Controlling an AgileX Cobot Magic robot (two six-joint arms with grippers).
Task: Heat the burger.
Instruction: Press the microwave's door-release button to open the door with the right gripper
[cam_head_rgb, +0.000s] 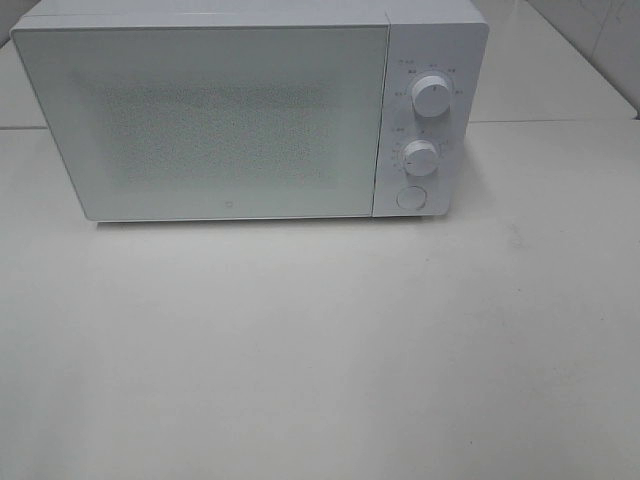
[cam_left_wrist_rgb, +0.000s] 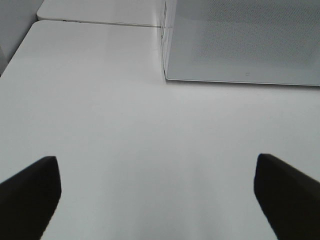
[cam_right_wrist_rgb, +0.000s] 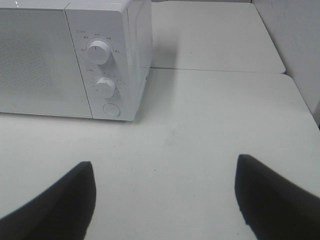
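Left fingers (cam_left_wrist_rgb: 30, 195): two dark tips spread wide, released, holding nothing. Only bare white tabletop (cam_head_rgb: 320, 350) shows between them, and no contact with it is visible. Ahead of them is the door end of the microwave (cam_head_rgb: 200, 120), well apart from the tips.

Right fingers (cam_right_wrist_rgb: 60, 200): also spread wide, released, gripping nothing, with bare tabletop between the tips. Ahead of them is the control-panel end of the microwave, also well apart.

The white microwave stands on the tabletop toward the back. Its door (cam_head_rgb: 210, 115) is shut flush. The door window is a pale dotted mesh, so I cannot tell what is inside. The control panel is on the right of the front in the high view. It carries an upper knob (cam_head_rgb: 431, 96), a lower knob (cam_head_rgb: 421, 157) and, at the bottom, a round button (cam_head_rgb: 411, 198). There are small printed marks around both knobs, too small to read.

The burger is not seen in any of the three views. It is not between either pair of fingers or on the visible tabletop. Whether it sits behind the shut door cannot be told, so its position relative to the fingers cannot be told either.

A seam (cam_head_rgb: 560, 122) crosses the tabletop beside the microwave's right side. A tiled wall (cam_head_rgb: 605, 40) shows at the far right corner.
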